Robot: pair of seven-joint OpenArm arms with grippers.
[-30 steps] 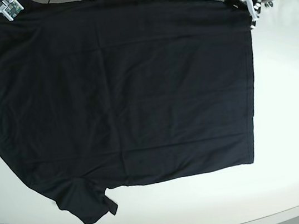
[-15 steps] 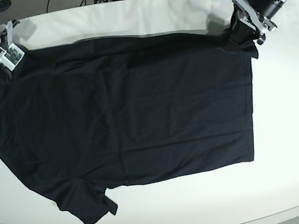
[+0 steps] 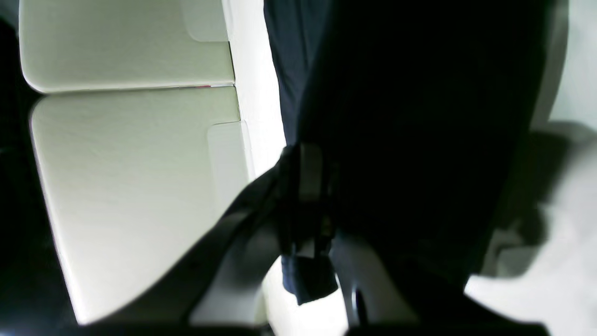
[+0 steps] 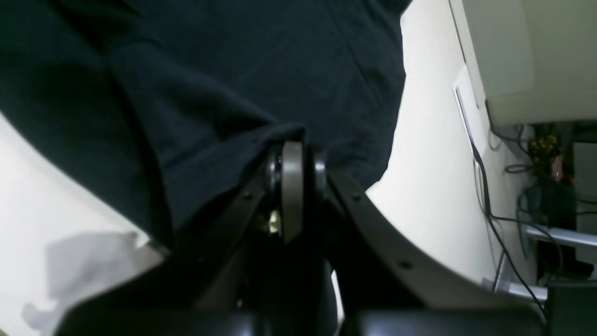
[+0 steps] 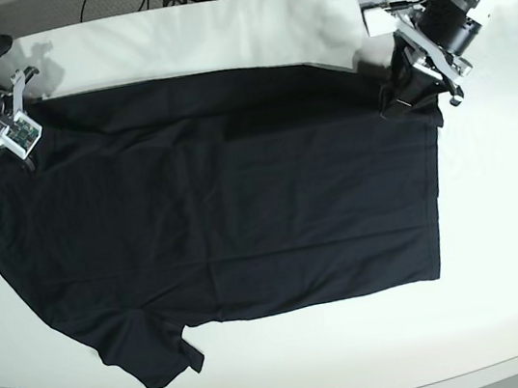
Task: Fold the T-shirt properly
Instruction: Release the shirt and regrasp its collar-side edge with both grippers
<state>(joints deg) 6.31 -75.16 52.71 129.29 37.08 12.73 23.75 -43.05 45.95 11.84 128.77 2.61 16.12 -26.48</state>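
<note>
The T-shirt (image 5: 214, 220) is spread on the white table (image 5: 501, 246), its long axis running across the base view, with a loose sleeve (image 5: 151, 352) at the near edge on that view's left and the straight hem on its right. At the far edge each corner is pinched: the left gripper (image 5: 407, 94) is closed on the hem corner and the right gripper (image 5: 6, 146) is closed on the shoulder-side corner. The step in hand is judged to be a lengthwise fold, so the far edge next needs carrying evenly toward the near edge, with both corners kept level.
</note>
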